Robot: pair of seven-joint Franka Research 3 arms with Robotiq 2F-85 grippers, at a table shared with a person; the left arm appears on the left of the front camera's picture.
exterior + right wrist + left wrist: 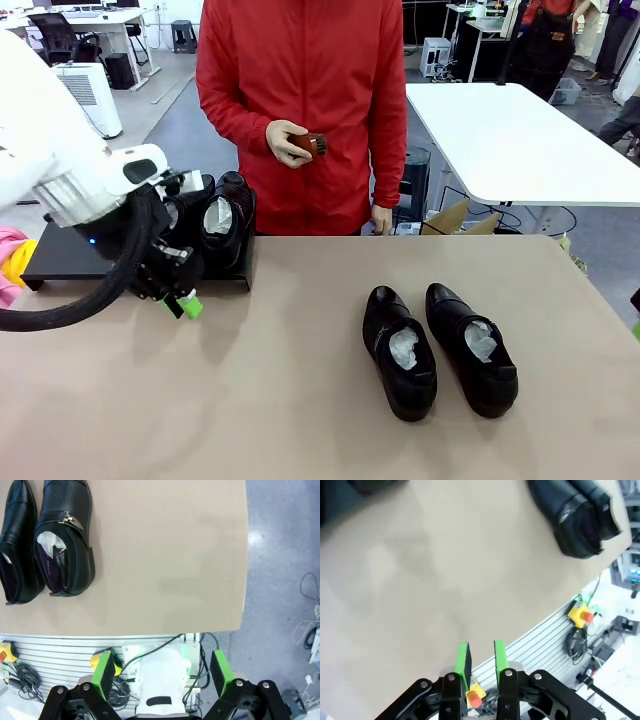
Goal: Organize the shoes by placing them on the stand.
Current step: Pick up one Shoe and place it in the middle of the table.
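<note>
lying side by side, 2 shoes (386,318)

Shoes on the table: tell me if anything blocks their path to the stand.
Only the left gripper, hanging at the stand's front edge. The table between the two shoes and the stand is bare.

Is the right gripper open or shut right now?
Open. The right gripper shows its green pads wide apart in its wrist view, with nothing held between them.
</note>
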